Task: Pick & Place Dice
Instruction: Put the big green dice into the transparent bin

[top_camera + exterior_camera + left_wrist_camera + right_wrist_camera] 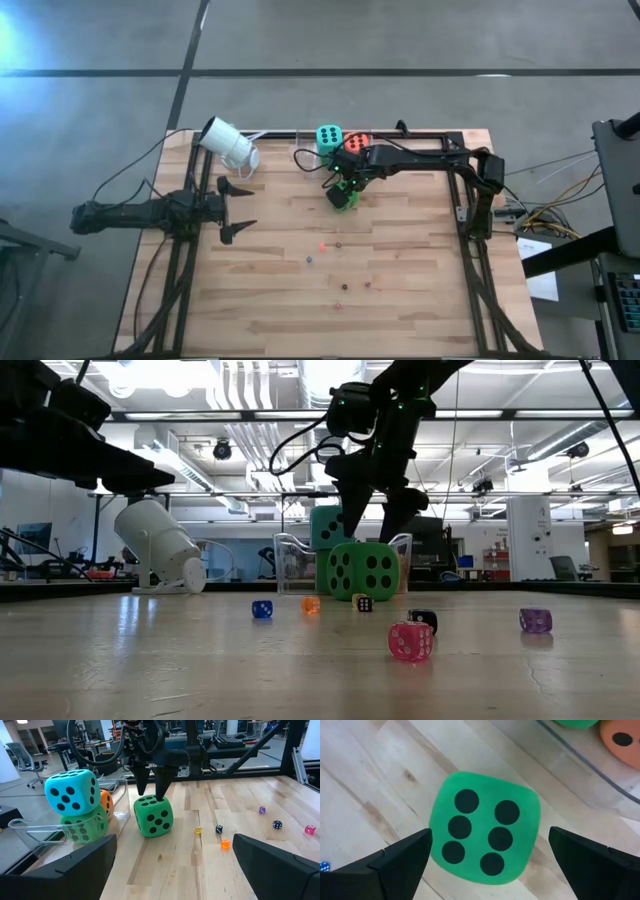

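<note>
A green die point(485, 840) sits on the wooden table, six pips up, its base on the boards point(362, 570). My right gripper point(367, 532) hangs open right over it, pointing down, one finger to each side of the die's top; I see no touch. In a clear tray point(30, 827) at the far edge lie a second green die point(82, 827), a teal die point(72, 792) on top of it and an orange-red die point(358, 143). Several tiny dice point(410, 641) lie scattered nearer the front. My left gripper point(240, 208) waits open at the table's left.
A white lamp-like device stands tilted on its base at the far left corner. The black frame rails point(470, 200) run along the table's left, right and far edges. Bare boards point(400, 260) stretch across the near right part of the table.
</note>
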